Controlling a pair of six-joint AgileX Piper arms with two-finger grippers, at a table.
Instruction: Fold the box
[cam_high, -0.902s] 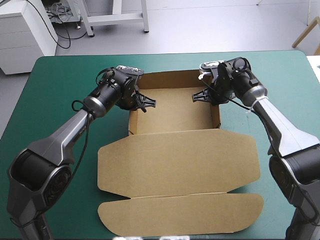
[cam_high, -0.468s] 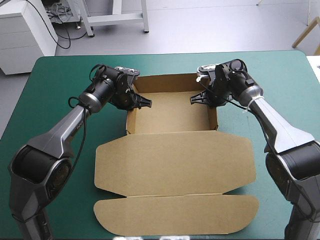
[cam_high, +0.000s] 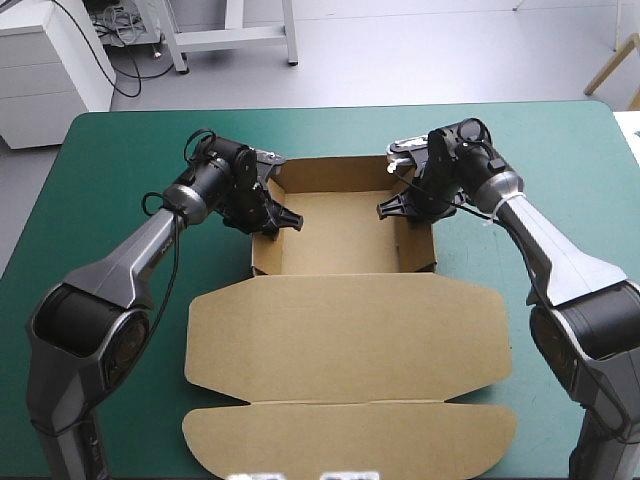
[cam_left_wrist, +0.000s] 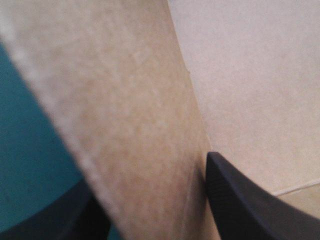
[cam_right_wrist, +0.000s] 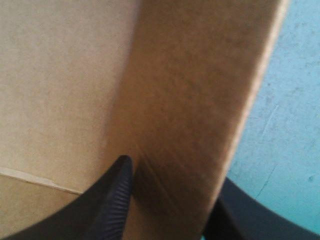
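The brown box (cam_high: 340, 320) lies in the middle of the teal-green surface (cam_high: 110, 160). Its tray (cam_high: 340, 225) stands toward the far side with its walls raised. Its lid (cam_high: 350, 330) lies flat toward the near edge and ends in a rounded front flap (cam_high: 350, 435). The flat lid fills the ground between the two arms. Each raised side wall of the tray stands directly between a pair of black fingers. The left arm (cam_high: 130, 265) rises from the near left corner and slants toward the far side, and its wrist bends in toward the tray. The left jaws are about half open around the tray's left wall (cam_high: 258, 245). The left wrist view shows one finger (cam_left_wrist: 240, 200) inside the tray and the other finger (cam_left_wrist: 60, 220) outside over the teal-green cover, with the board between them. The right arm (cam_high: 545, 240) mirrors this from the near right corner, with its wrist turned inward. The right jaws straddle the right wall (cam_high: 425, 245). In the right wrist view, the inside finger (cam_right_wrist: 112, 200) lies on the wall's inner face and the outside finger (cam_right_wrist: 240, 215) is dark beyond the wall.
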